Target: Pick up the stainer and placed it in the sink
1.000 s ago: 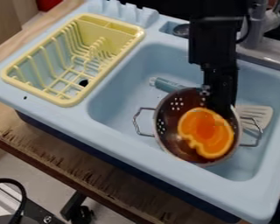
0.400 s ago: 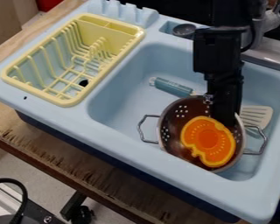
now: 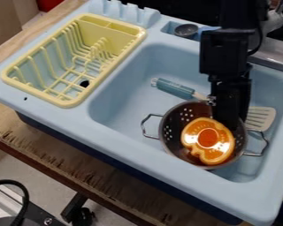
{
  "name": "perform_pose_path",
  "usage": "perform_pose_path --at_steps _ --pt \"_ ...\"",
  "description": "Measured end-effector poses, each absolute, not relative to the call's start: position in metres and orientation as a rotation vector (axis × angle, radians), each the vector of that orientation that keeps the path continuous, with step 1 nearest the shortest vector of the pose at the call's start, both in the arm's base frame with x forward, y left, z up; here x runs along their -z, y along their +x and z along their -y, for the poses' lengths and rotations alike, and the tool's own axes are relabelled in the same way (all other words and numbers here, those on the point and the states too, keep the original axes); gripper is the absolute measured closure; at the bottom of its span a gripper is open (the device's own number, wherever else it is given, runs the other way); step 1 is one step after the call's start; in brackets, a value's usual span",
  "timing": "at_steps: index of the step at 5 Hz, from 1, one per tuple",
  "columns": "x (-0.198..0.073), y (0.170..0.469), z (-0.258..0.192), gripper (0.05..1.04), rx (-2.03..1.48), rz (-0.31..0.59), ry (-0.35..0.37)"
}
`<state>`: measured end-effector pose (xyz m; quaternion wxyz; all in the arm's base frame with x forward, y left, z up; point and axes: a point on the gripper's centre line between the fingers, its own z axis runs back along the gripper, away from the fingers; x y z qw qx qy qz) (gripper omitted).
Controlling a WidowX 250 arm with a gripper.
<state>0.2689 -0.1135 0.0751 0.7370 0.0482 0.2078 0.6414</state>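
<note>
Colander and gripper both shifted toward the right and lower part of the view since 1.0 s ago; over the last interval the colander moved only slightly. Position now: metal colander within the light blue toy sink, near its front wall, wire handles out to both sides. Whether its base meets the sink floor: cannot tell. Gripper hangs over the colander's back right portion. Jaw state: cannot tell. Contents: orange toy food piece, glossy, lobed outline. Slotted spatula lies in the sink, blue handle behind the colander, pale head to the right, middle hidden. Yellow dish rack sits on the left side.
</note>
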Motion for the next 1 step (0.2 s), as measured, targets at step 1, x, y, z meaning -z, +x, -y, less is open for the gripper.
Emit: perform_pose_path --at_steps 1 --pt "-0.0738 0.2703 0.1141 0.318 -1.410 -0.431 0.106"
